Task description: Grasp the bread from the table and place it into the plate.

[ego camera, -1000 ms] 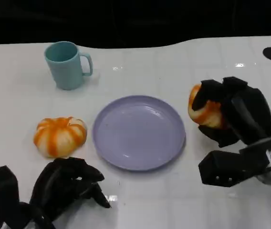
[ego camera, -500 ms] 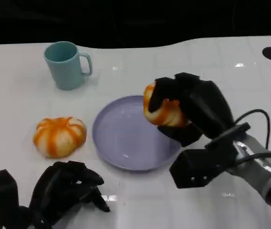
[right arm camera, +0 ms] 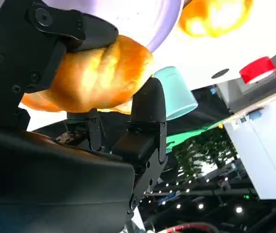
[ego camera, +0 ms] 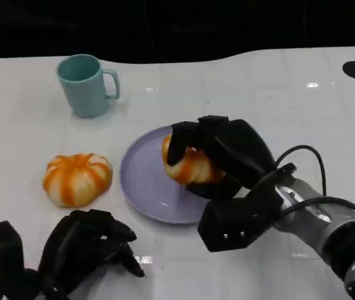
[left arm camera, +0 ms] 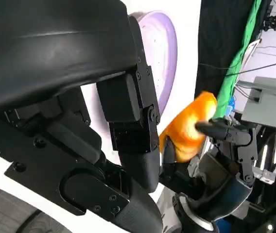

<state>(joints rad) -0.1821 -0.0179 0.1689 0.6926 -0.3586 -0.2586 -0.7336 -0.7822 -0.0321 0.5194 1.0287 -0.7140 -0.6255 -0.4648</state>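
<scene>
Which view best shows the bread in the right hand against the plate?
The head view: the bread, gripped by the right hand, hangs over the plate. The right wrist view shows the grip on it close up; the left wrist view shows it partly, past the left hand.

The right hand (ego camera: 218, 159) is matte black with blocky fingers (ego camera: 184, 134); behind them sits a boxy black housing, a thin black cable looping to a silver forearm (ego camera: 327, 231). The left hand (ego camera: 87, 247) is black, its shell studded with small screws.
</scene>
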